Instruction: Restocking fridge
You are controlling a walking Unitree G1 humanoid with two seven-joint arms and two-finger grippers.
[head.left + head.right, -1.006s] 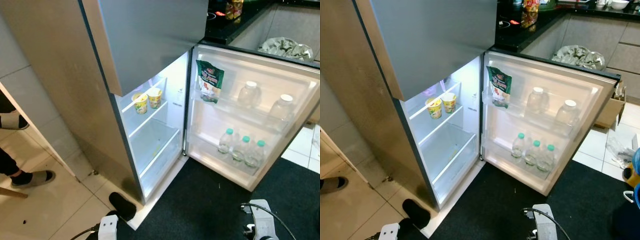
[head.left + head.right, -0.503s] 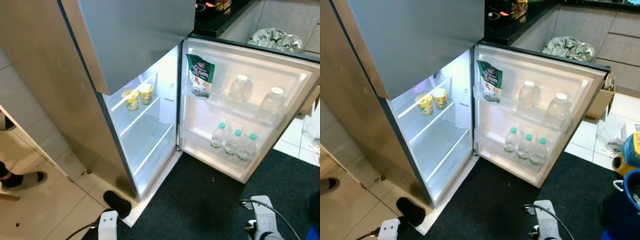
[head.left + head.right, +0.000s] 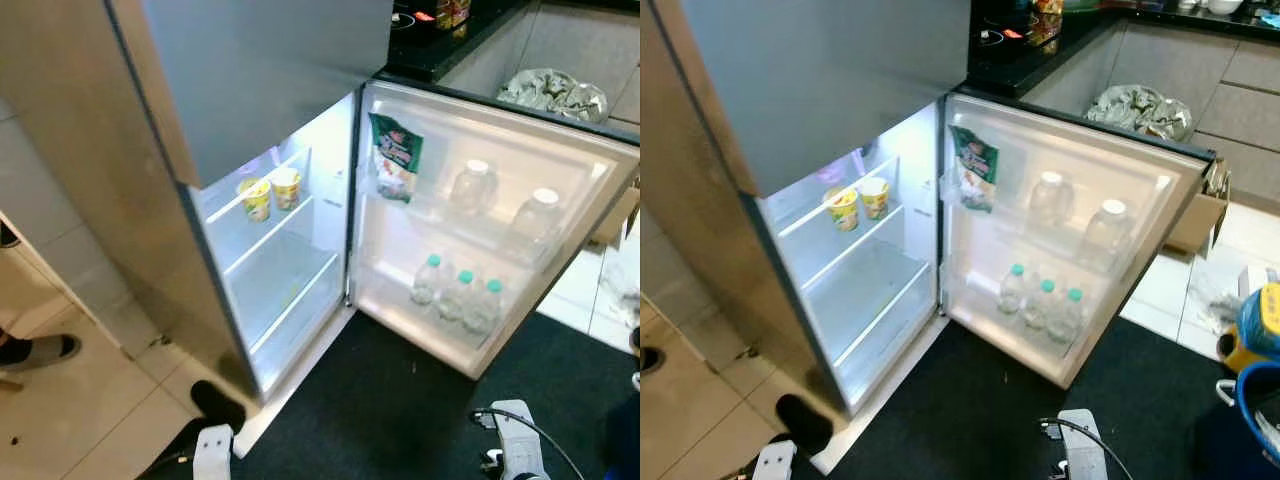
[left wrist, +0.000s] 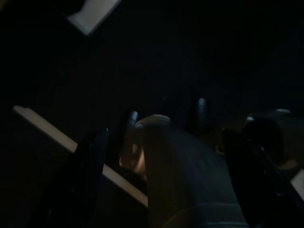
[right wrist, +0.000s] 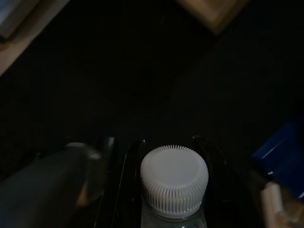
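Note:
The fridge (image 3: pixel 130 170) stands with its lower door (image 3: pixel 600 190) swung wide. Two yellow cups (image 3: pixel 270 194) sit on the lit upper shelf. The door racks hold a green pouch (image 3: pixel 395 157), two large bottles (image 3: pixel 470 187) and three small green-capped bottles (image 3: pixel 455 297). In the right wrist view my right gripper (image 5: pixel 153 140) is shut on a clear bottle with a white ribbed cap (image 5: pixel 174 179), held low over the dark mat. The left wrist view is very dark; my left gripper (image 4: pixel 166 113) hangs with its fingertips apart and nothing between them. Both wrists (image 3: pixel 513 440) show at the bottom edge.
A black mat (image 3: pixel 400 420) lies before the fridge. A person's sandalled foot (image 3: pixel 40 350) is on the tiles at left. A dark shoe (image 3: pixel 218 405) sits by the fridge corner. A grey bag (image 3: pixel 552 92), a cardboard box (image 3: pixel 1202 215) and a blue-and-yellow object (image 3: pixel 1260 320) are at right.
The whole picture has shifted, so the camera moved; the fridge now sits a little further left in view. Nothing in the fridge has moved and both arms still hang low.

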